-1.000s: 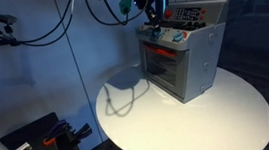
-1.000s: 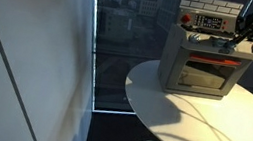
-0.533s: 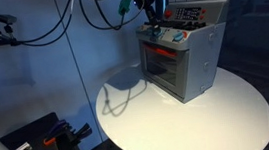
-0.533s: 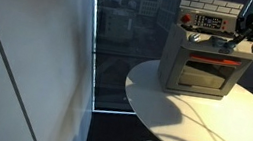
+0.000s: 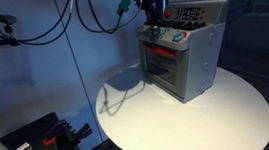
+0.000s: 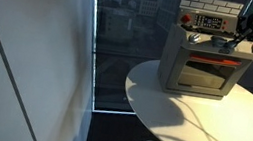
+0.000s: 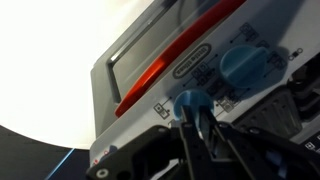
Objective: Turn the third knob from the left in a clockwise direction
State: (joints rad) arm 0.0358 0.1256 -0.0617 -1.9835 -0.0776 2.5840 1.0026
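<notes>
A grey toy oven (image 5: 184, 68) (image 6: 203, 67) stands on a round white table (image 5: 170, 122) (image 6: 185, 120). A row of knobs runs along its control strip above the red-trimmed door. In the wrist view, a small blue knob (image 7: 186, 100) sits between my gripper's (image 7: 197, 122) two dark fingers, which are closed on it. A bigger blue knob (image 7: 245, 65) lies beside it. In both exterior views my gripper (image 5: 153, 29) (image 6: 240, 39) is down at the knob row, near the middle of the oven's front.
A red knob (image 6: 186, 19) is on the oven's raised back panel. Black cables (image 5: 69, 22) hang behind the arm. A dark stand with clamps (image 5: 41, 140) is beside the table. A window (image 6: 126, 40) lies behind the oven.
Almost nothing differs. The upper wrist shifts very slightly. The gripper stays at the same knob.
</notes>
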